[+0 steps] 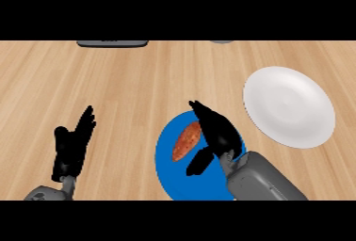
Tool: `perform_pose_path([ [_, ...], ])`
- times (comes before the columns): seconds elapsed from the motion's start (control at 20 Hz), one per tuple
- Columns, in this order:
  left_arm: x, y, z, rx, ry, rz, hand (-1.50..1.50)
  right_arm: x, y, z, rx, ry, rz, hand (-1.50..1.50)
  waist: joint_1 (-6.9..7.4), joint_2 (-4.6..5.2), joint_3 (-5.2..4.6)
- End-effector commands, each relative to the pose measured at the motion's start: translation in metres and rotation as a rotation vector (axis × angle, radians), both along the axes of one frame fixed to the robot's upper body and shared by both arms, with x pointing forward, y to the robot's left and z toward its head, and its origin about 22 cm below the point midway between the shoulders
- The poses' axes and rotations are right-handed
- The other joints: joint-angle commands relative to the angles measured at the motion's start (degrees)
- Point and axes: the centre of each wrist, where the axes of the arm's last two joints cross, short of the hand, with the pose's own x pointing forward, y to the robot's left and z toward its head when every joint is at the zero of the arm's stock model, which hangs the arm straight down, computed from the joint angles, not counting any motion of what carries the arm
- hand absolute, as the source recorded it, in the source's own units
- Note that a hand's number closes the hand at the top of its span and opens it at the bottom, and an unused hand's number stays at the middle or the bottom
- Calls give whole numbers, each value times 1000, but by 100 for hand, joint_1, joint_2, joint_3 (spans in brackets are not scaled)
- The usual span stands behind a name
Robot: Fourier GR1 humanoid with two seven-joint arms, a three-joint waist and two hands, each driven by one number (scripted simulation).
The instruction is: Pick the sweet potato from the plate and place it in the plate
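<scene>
Now right hand (217, 132) open beside sweet potato (186, 141) — blue plate (165, 160).

A light wooden counter (104, 84) fills the frame, bearing a blue plate (167, 164) at lower centre, a white plate (288, 106) at right, and a dark flat object (111, 43) at the upper left edge.

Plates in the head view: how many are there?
2. The blue plate sits low centre, holding the sweet potato, partly hidden by the right hand. The white plate lies to its upper right.
</scene>
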Motion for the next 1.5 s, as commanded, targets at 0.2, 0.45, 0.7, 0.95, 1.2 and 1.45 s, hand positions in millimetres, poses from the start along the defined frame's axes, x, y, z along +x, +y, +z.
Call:
perform_pose_path([
  [0.2, 1, -3, 19, -5, -15, 2, 0, -9, -6, -27, -15, 36, 24, -150, -11, -3, 2],
  [0.45, -13, -23, -1, 9, -8, 20, 0, -4, -1, -28, 10, 44, 19, -150, -5, -3, 1],
  [0.7, 8, 8, 11, -9, 10, -3, 0, 7, 6, -35, -2, 45, 36, -150, -7, 2, 1],
  [0.95, 15, -14, 11, 10, -10, -8, 0, 11, 8, -56, 3, 61, 26, -150, -2, 5, 1],
  [1.2, 9, -7, -5, -13, -2, 2, 0, 6, 20, -58, -42, -40, 87, 150, 4, 7, 1],
  [1.45, -3, -11, 0, -8, -9, 2, 0, 14, 3, -46, -88, -78, 69, 150, -11, -1, 1],
])
